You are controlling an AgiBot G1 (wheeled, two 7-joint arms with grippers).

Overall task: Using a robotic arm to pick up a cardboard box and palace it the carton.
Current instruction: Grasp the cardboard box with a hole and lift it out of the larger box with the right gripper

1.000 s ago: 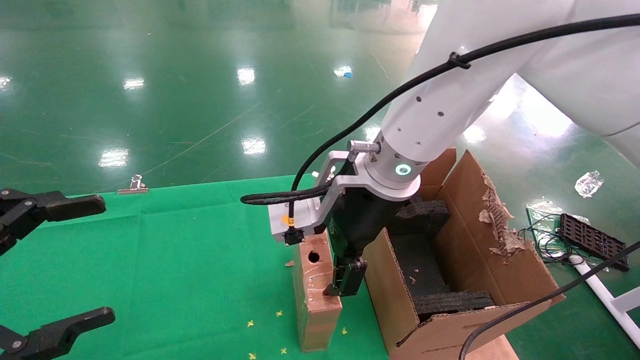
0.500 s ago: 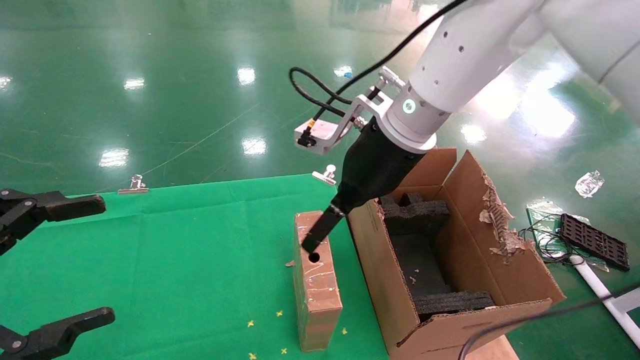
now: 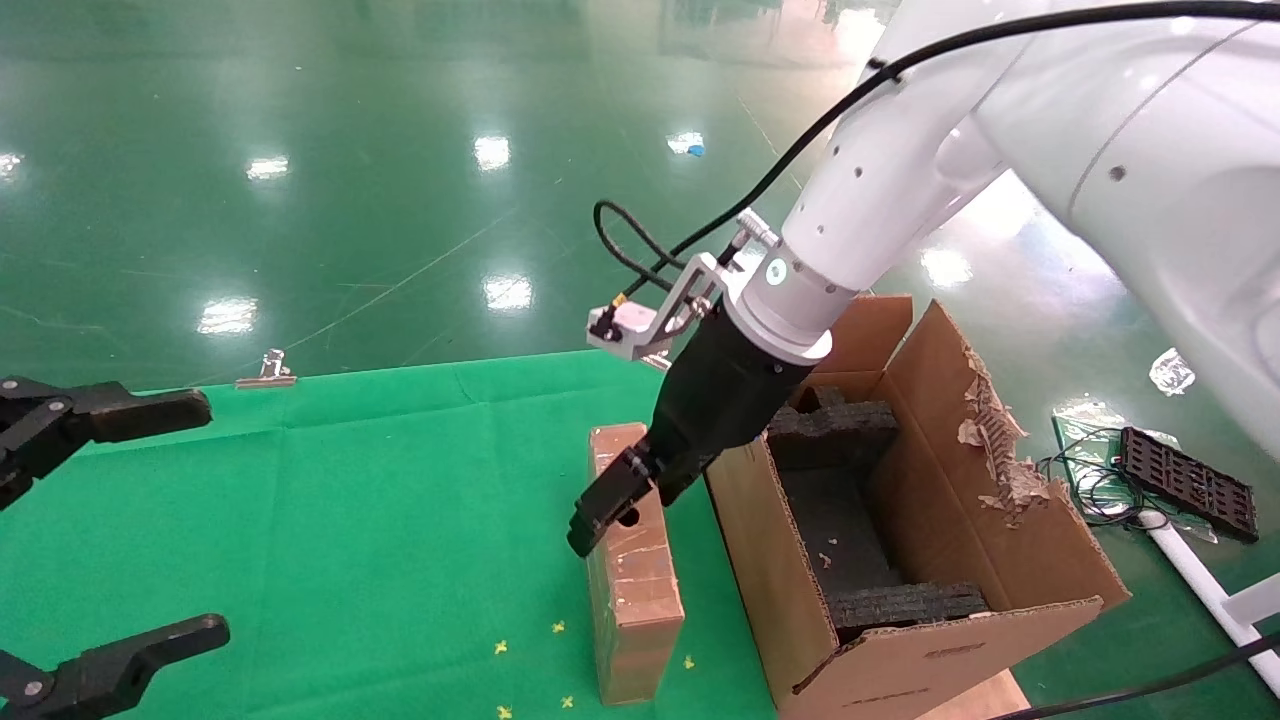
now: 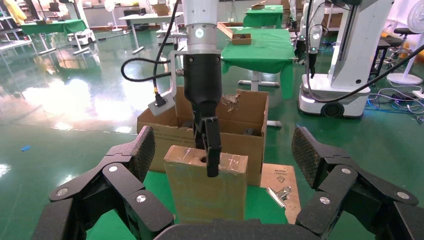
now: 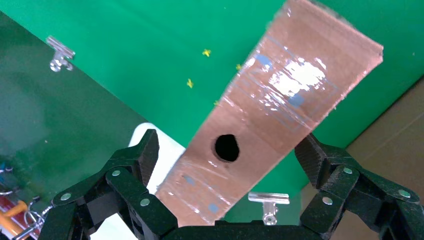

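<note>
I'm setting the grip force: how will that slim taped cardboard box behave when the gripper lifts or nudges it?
The cardboard box stands tall and narrow on the green cloth, so a sideways nudge would probably tip it. Its glossy taped top may be slippery. It looks stiff yet worn, so it likely dents under a hard squeeze. The right gripper straddles it, open.

Open green cloth (image 3: 350,500) fills the frame's left-centre. At lower centre, the cardboard box (image 3: 632,590) stands just beside the carton (image 3: 790,590), leaving a narrow gap.
</note>
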